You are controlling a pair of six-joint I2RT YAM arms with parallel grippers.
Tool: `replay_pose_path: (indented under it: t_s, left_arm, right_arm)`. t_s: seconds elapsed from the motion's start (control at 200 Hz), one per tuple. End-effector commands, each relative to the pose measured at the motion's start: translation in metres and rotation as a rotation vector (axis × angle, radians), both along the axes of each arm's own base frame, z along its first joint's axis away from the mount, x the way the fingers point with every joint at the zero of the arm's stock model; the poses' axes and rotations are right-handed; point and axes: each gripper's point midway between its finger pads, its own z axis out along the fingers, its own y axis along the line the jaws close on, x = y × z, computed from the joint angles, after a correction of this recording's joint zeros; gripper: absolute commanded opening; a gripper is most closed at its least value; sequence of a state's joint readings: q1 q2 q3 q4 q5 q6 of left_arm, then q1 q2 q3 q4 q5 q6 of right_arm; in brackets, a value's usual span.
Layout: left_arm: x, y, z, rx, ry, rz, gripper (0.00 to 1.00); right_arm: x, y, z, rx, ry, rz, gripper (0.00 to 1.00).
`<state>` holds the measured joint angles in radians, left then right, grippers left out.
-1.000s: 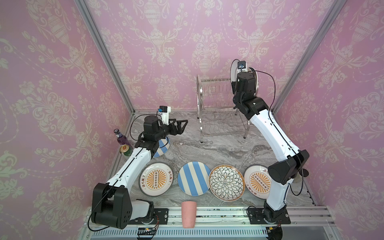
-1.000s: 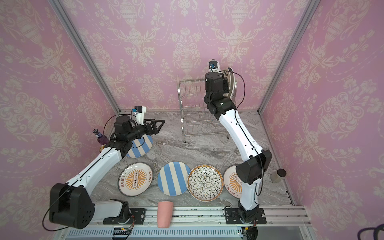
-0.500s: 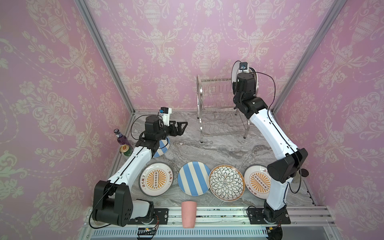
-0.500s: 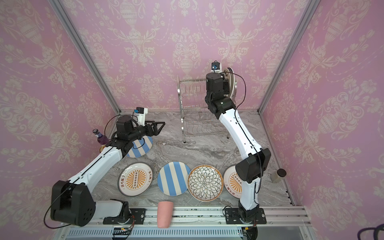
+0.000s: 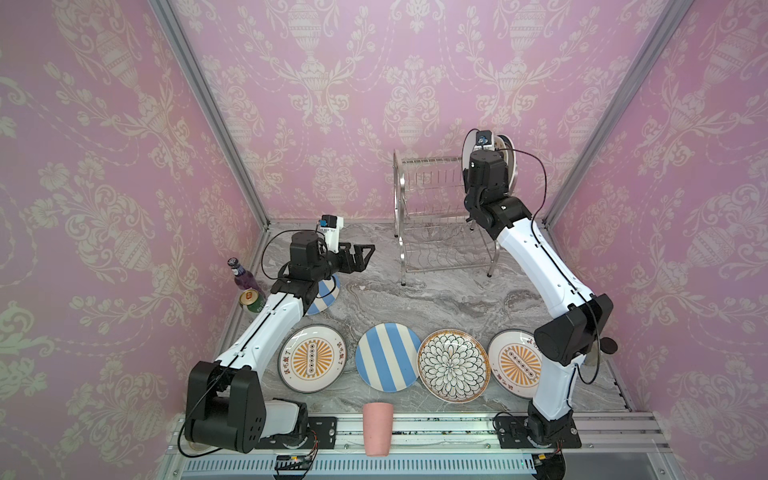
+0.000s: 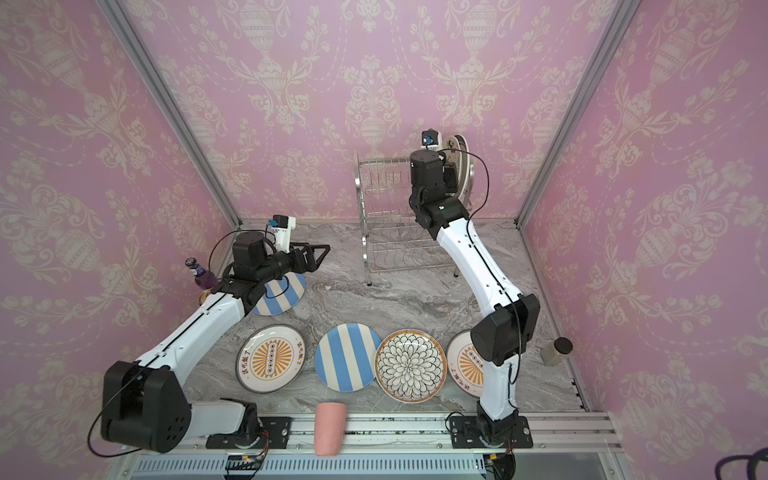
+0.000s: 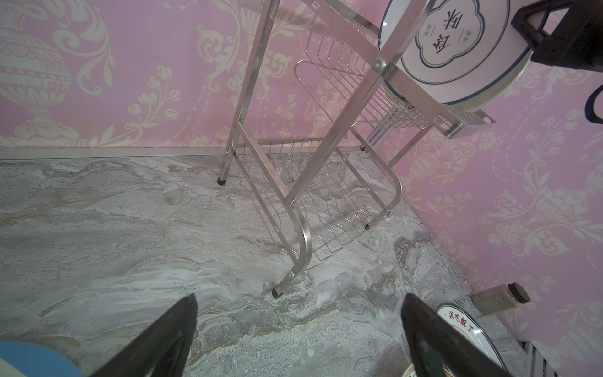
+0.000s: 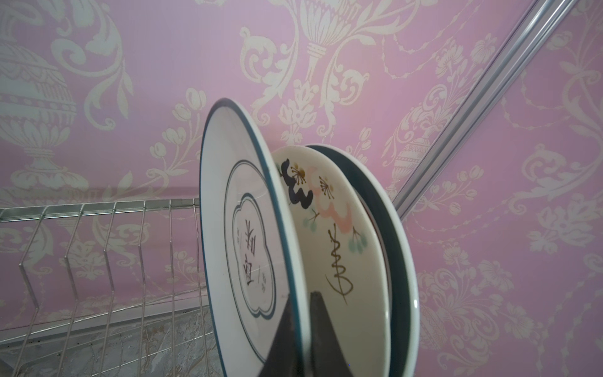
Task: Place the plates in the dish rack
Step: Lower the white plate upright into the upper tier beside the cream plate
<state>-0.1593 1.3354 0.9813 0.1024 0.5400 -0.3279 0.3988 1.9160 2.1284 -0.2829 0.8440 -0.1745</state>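
Clamped at its rim by the right gripper (image 8: 301, 297) in the top tier of the silver wire dish rack (image 7: 337, 130), the navy-rimmed ceramic plate (image 8: 248, 228) could be tipped against the cream floral plate (image 8: 329, 235) if released unseated, the left gripper (image 7: 300, 297) being spread idle.

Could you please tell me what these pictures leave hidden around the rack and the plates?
1. Rearmost dark-ringed round plate: face hidden by the cream floral ceramic plate, right wrist view.
2. Navy-rimmed white ceramic plate: lower edge cut off by the frame there, so its seating in the silver wire dish rack is unclear.
3. Right gripper: jaws hidden behind its wrist in both top views.
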Motion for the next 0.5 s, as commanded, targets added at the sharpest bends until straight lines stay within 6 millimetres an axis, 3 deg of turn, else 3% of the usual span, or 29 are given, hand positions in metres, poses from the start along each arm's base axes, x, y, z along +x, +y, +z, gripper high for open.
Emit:
replay_pose_path:
  t_s: [0.0,0.255,0.49]
  left_arm:
    - [0.003,0.005,0.01,0.026,-0.03,0.013,0.99]
    - [0.003,0.006,0.01,0.026,-0.028,0.014,0.99]
    - [0.002,0.006,0.011,0.029,-0.033,0.017,0.99]
  right_arm:
    - [0.003,-0.005,0.004,0.052,-0.059,-0.025,0.0]
    - [0.001,-0.006,-0.005,0.056,-0.047,-0.027,0.0]
    - [0.0,-0.004,-0.004,0.062,-0.049,-0.013,0.1]
